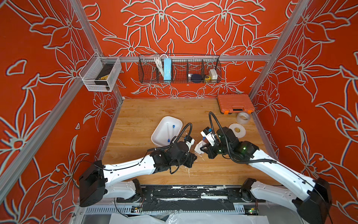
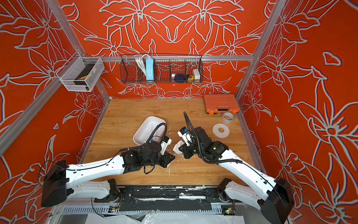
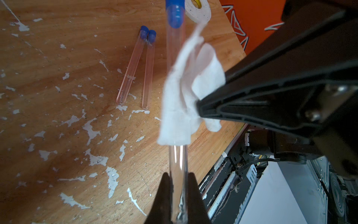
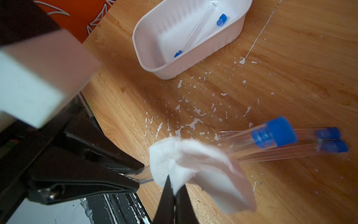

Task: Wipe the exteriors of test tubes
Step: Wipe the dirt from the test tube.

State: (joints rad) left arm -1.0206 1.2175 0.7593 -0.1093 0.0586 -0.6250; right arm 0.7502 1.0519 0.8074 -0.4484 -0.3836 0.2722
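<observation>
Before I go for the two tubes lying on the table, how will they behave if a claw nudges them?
Round and smooth, the loose tubes lying flat on the wooden table will probably roll sideways. They look empty and thin-walled, so likely light and slippery. The held tube juts straight from the left claw, pinched only at its end: probably stiff.

Wooden bench [image 1: 135, 110], white-flecked; carries white tray [image 4: 186, 66], two blue-capped test tubes [image 3: 131, 69] side by side, orange case [image 1: 235, 102], clear tape roll [image 1: 243, 118], white ring [image 1: 241, 133].
</observation>
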